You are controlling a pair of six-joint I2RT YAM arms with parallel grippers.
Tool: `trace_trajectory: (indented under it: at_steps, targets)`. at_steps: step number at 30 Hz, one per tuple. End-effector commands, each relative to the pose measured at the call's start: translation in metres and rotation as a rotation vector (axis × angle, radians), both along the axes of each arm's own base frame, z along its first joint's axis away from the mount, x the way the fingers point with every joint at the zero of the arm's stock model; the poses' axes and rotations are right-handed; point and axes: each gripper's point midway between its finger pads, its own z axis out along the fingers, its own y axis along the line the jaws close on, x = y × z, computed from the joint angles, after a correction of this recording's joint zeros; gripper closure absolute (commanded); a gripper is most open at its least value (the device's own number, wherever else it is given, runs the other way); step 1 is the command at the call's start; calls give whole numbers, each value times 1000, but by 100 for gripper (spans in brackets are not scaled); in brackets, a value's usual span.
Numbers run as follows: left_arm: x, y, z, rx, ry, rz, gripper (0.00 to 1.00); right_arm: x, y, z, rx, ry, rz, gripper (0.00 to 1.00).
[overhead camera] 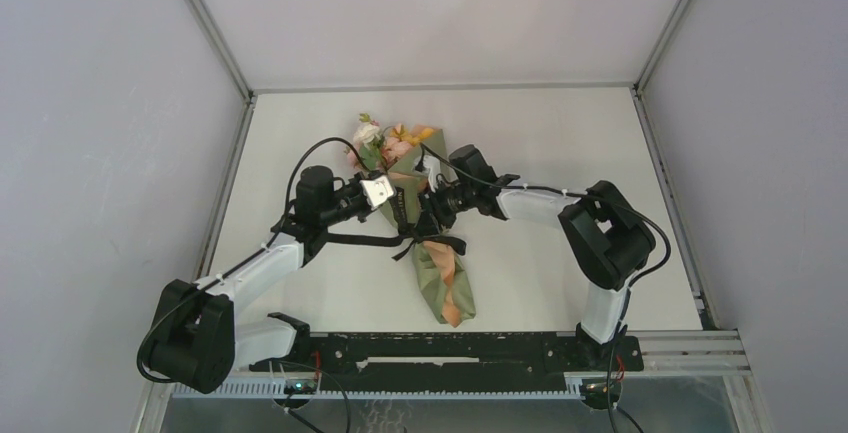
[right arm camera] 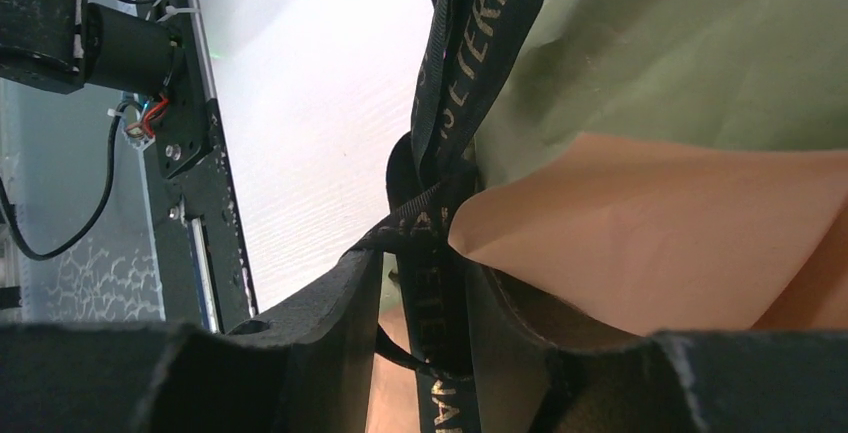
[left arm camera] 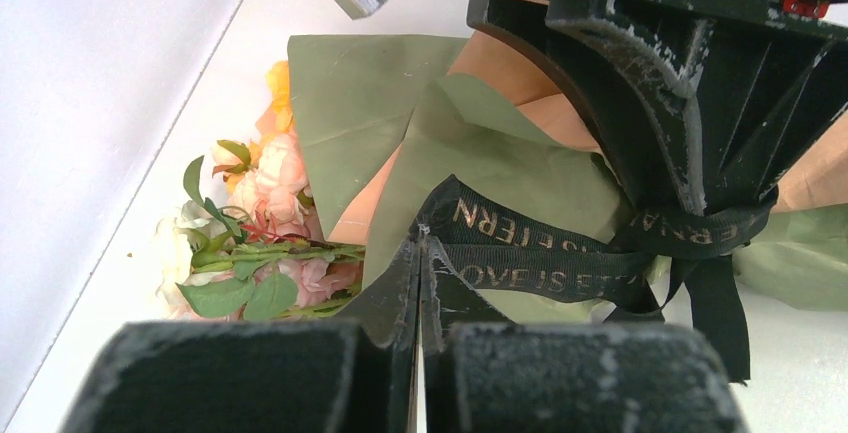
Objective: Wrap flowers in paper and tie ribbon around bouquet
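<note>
Gold lettering on ribbon (left arm camera: 520, 243), partly legible: "OVE IS ETERN".

The left arm (overhead camera: 262, 261) and right arm (overhead camera: 530, 203) share one build: white shells between bulky black joints (overhead camera: 608, 241). Thin black cables (overhead camera: 297, 165) run along them, pinned by white zip ties (right arm camera: 172, 15). The left gripper (left arm camera: 420, 253) has matte black fingers (left arm camera: 250, 373), scuffed grey along the edges (well worn). A black rail (overhead camera: 440, 348) carries both bases. Red wires (right arm camera: 152, 113) show beside a black cylindrical motor (right arm camera: 125, 48).
</note>
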Motion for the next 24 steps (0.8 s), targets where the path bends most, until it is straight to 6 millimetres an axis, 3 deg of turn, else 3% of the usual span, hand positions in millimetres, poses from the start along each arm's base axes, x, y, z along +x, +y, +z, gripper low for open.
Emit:
trace_trajectory:
  at_steps: [1,5,13,24]
  targets:
    - [-1,0,-2,4,-11,-6,100,9,8,-4,-2,-79,-12,57]
    - [-1,0,-3,5,-11,-5,100,15,6,-9,-35,-106,-41,64]
    - [-1,0,-2,6,-14,-6,100,18,1,0,-45,-123,-64,92]
    - [-1,0,-3,11,-18,-8,100,36,-15,22,-33,-95,-177,97]
